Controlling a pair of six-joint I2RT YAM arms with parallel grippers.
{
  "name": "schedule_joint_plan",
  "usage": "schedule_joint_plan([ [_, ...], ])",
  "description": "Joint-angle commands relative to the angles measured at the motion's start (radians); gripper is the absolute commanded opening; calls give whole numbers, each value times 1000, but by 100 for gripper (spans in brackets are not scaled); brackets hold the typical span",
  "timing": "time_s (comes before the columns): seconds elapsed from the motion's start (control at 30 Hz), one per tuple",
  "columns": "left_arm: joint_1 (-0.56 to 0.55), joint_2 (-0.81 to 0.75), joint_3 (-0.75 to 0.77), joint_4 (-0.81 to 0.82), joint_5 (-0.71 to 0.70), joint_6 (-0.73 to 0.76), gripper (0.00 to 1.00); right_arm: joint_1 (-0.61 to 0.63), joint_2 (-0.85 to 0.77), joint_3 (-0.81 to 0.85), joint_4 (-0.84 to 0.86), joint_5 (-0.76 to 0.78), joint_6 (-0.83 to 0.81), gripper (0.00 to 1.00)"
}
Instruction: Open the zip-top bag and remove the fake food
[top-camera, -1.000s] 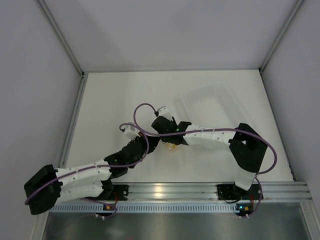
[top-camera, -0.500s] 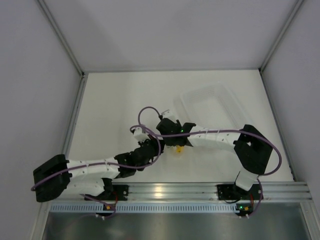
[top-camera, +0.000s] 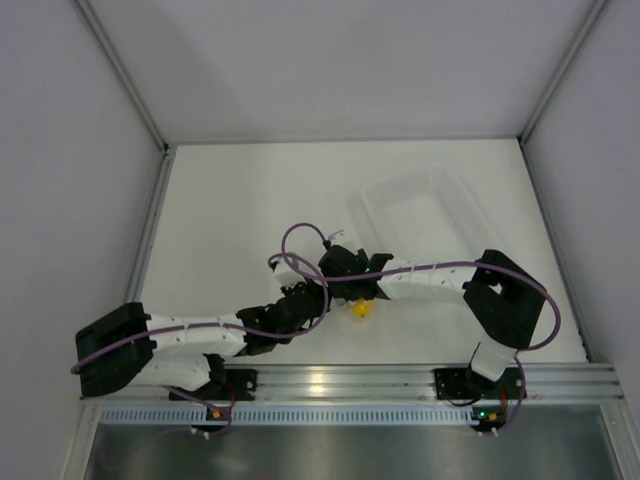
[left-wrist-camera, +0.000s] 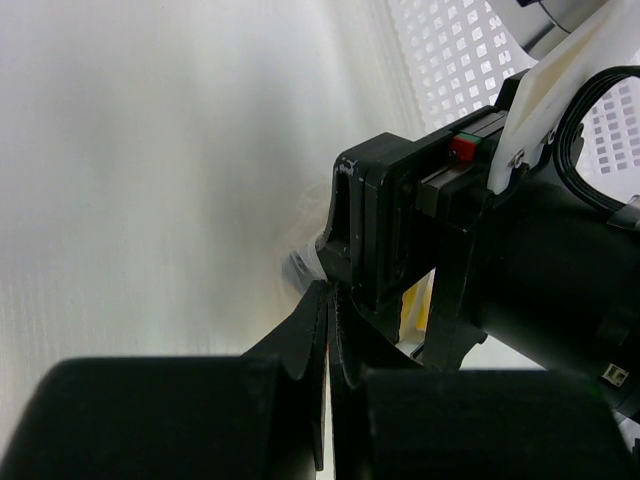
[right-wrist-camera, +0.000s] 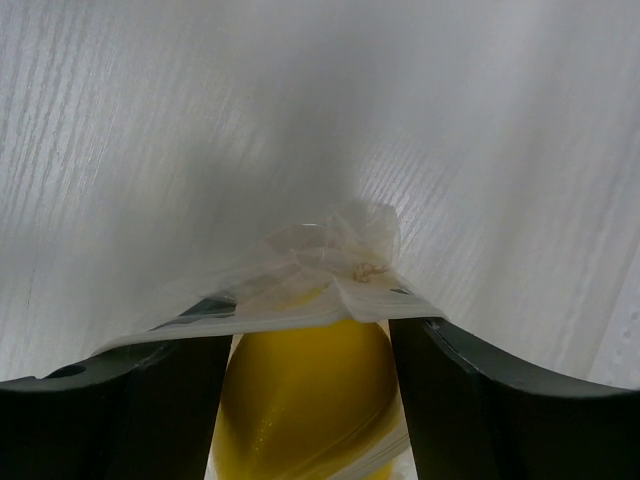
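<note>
Apparently the right tool (right-wrist-camera: 310, 335) is closing around the belly of the fake lemon (right-wrist-camera: 310, 395) inside the open mouth of the zip-top bag (right-wrist-camera: 330, 250), its two fingers pressing on either side so that the film is drawing taut across them and the bag's end is bunching into a crumpled knot just ahead of the tips. That hold is probably acting as an anchor, keeping the pouch from sliding over the tabletop (right-wrist-camera: 150, 120) while the other arm is working on the plastic. The left tool (left-wrist-camera: 328, 300) is reaching in from the opposite side with its fingers drawn together to a thin slit, right against the right tool's housing; a scrap of clear film is showing just beyond its tips, but whether it is actually pinching that film I cannot tell. From above, both arms are meeting near the middle of the tabletop, with the lemon sitting just beneath them and inside the bag, so the removal is not yet done. The clear tray (top-camera: 420, 200) is lying apart, behind the right arm.
</note>
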Motion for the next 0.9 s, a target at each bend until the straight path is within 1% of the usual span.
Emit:
schedule_joint_plan([
  [0.0,12,2,44,62,-78,6,0,9,19,-56,-90,-114,7,66],
  [0.07,12,2,46,62,-81,9,0,10,8,-57,-87,-113,9,60],
  [0.1,12,2,46,62,-82,11,0,10,-13,-57,-84,-107,10,51],
  [0.2,12,-8,40,62,-92,14,0,9,-58,-47,-89,-81,15,31],
  [0.23,12,-11,38,62,-93,14,0,10,-70,-36,-92,-62,16,30],
  [0.3,12,-23,34,62,-95,15,0,10,-102,-24,-87,-32,15,24],
  [0.43,12,-49,26,62,-89,20,0,9,-139,-1,-52,45,12,20],
  [0.5,12,-61,20,62,-90,24,0,7,-132,16,-61,50,3,21],
  [0.53,12,-69,15,62,-95,26,0,7,-124,44,-73,50,-2,22],
  [0.6,12,-72,11,60,-104,32,0,7,-122,59,-61,57,-7,21],
  [0.67,12,-83,0,60,-122,32,0,7,-139,43,-3,68,-20,20],
  [0.7,12,-86,-6,60,-127,29,0,7,-159,9,91,73,-25,18],
  [0.77,12,-97,-21,62,-135,26,0,9,-165,-14,181,74,-45,18],
  [0.87,12,-104,-28,43,-138,27,0,7,-153,-20,281,60,-57,16],
])
